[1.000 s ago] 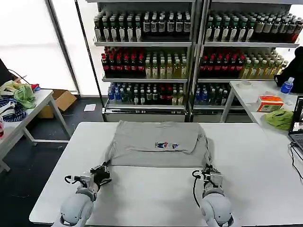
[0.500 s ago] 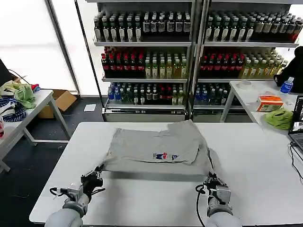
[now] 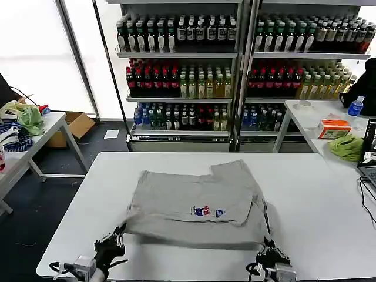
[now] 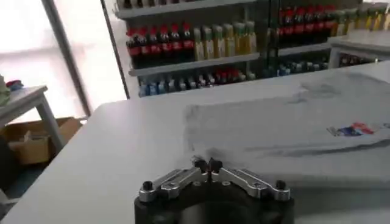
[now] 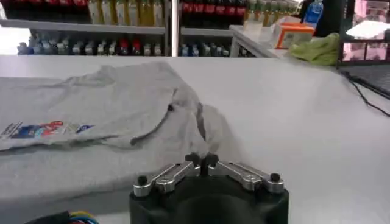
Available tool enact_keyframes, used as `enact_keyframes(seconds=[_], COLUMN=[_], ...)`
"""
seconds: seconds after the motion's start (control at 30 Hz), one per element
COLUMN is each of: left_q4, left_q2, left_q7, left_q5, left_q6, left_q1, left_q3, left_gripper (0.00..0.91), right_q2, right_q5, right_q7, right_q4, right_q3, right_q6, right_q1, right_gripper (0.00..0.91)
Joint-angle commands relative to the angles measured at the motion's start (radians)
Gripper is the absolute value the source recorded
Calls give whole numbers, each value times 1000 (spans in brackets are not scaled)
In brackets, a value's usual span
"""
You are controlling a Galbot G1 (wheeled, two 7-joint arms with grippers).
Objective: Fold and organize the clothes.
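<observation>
I have both the left gripper (image 4: 208, 163) and right gripper (image 5: 202, 159) clenched on the T-shirt's (image 3: 197, 200) near hem, dragging it flat toward me.

I'm in a shop-like lab: drink shelves (image 3: 182, 70) line the wall past my white table (image 3: 317, 194), a laptop (image 3: 370, 154) beside.

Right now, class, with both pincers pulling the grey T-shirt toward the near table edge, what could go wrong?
1. The left pincer and right pincer sit near the table front edge; further dragging may pull the T-shirt hem off.
2. The folded top layer lies skewed, with one corner poking up at the back, so the fold could end up crooked.
3. Fabric bunches near the right pincer and may crease.
</observation>
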Motion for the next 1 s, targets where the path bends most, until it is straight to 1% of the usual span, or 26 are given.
enact_keyframes(seconds=[0.03, 0.2, 0.37, 0.4, 0.43, 0.47, 0.5, 0.67, 0.77, 0.87, 1.0], left_q4=[-63, -80, -79, -80, -82, -82, -83, -100, -129, -171, -240], left_q2=[-21, -18, -30, -31, -31, -31, -32, -46, -56, -61, -59], left_q7=[-7, -4, -9, -8, -7, -7, -9, -21, -22, -27, -22], left_q5=[34, 72, 101, 102, 104, 104, 104, 100, 79, 38, -27], left_q6=[-19, -31, -36, -36, -37, -36, -36, -28, -18, -4, -4], left_q1=[171, 228, 244, 248, 250, 249, 248, 245, 236, 225, 198], left_q3=[-12, -9, -1, -2, -2, -1, -1, 2, -2, -16, -40], left_gripper=[0, 0, 0, 0, 10, 665, 897, 907, 907, 907, 907], right_q2=[-3, -9, -14, -14, -15, -16, -17, -16, -16, -17, -22], right_q5=[-24, -30, -36, -36, -37, -38, -44, -56, -59, -52, -26], right_q7=[6, 5, 3, 3, 1, -2, -5, 5, 23, 48, 48], right_q4=[27, 13, -4, -6, -8, -9, -9, -1, 22, 74, 164], right_q3=[4, 21, 26, 27, 24, 22, 19, 14, 22, 42, 102], right_q6=[18, 37, 49, 49, 46, 44, 43, 56, 76, 88, 81], right_q1=[-92, -104, -90, -89, -90, -93, -98, -127, -145, -156, -153], right_gripper=[0, 0, 0, 504, 907, 907, 907, 907, 907, 907, 907])
